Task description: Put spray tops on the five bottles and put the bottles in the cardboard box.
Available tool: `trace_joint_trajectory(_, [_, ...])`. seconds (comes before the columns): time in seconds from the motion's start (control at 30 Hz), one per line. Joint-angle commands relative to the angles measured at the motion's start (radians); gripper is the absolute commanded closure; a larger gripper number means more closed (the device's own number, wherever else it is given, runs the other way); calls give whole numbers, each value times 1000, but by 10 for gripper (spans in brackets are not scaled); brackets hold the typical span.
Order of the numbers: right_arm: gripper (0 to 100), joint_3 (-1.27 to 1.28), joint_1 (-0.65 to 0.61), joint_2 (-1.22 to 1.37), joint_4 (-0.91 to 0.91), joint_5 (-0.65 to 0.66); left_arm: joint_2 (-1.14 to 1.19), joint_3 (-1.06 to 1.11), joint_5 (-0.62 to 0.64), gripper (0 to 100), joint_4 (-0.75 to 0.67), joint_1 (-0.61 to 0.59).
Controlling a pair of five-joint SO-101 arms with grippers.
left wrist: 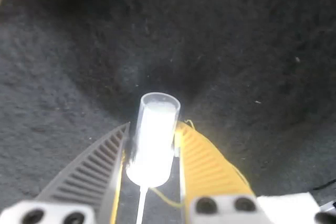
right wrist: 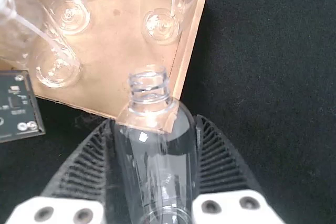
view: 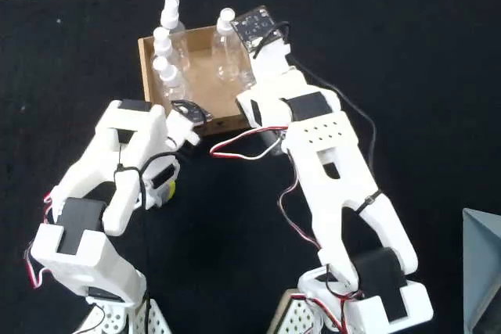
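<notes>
My left gripper (left wrist: pixel 153 127) is shut on a white spray top (left wrist: pixel 153 140) with a clear cap, its thin dip tube trailing back between the jaws. In the high view that gripper (view: pixel 166 188) hangs low over the black cloth, in front of the box's left corner. My right gripper (right wrist: pixel 155 124) is shut on a clear bottle (right wrist: pixel 152 145) with a bare threaded neck, which points at the near right corner of the cardboard box (right wrist: pixel 191 51). Several capped bottles (view: pixel 164 68) stand in the box (view: pixel 145 60).
A black cloth covers the table (view: pixel 423 76). The right arm (view: pixel 321 134) stretches over the box's near right corner. A small circuit board (right wrist: pixel 16 103) on the left wrist sits close to the box's front wall. A grey object (view: pixel 481 271) stands at the right edge.
</notes>
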Motion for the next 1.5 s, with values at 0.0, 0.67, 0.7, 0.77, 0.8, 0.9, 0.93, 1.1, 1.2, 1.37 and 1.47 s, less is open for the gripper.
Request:
trace_joint_trajectory(0.0, [966, -8, 43, -56, -26, 0, -14, -44, 55, 961, 14, 33])
trace_joint_trajectory(0.67, [966, -7, 44, -58, -26, -3, -239, -41, 324, 961, 9, 35])
trace_joint_trajectory(0.7, [966, -7, 44, -59, -26, -5, -241, -42, 345, 961, 8, 35])
trace_joint_trajectory(0.77, [966, -7, 44, -61, -26, -8, -261, -42, 379, 961, 6, 36])
trace_joint_trajectory(0.8, [966, -7, 44, -61, -26, -8, -282, -33, 390, 961, -3, 36])
trace_joint_trajectory(0.9, [966, -7, 44, -61, -26, -8, -368, -1, 420, 961, -31, 28])
trace_joint_trajectory(0.93, [966, -7, 44, -61, -26, -8, -404, 13, 430, 961, -37, 28])
trace_joint_trajectory(1.1, [966, -7, 58, -62, -26, -9, -529, 70, 462, 957, -64, 27])
trace_joint_trajectory(1.2, [967, -8, 77, -65, -26, -9, -565, 77, 462, 956, -63, 27])
trace_joint_trajectory(1.37, [967, -12, 84, -65, -26, -9, -605, 77, 463, 956, -55, 25])
trace_joint_trajectory(1.47, [969, -10, 83, -65, -26, -9, -635, 79, 463, 956, -55, 25])
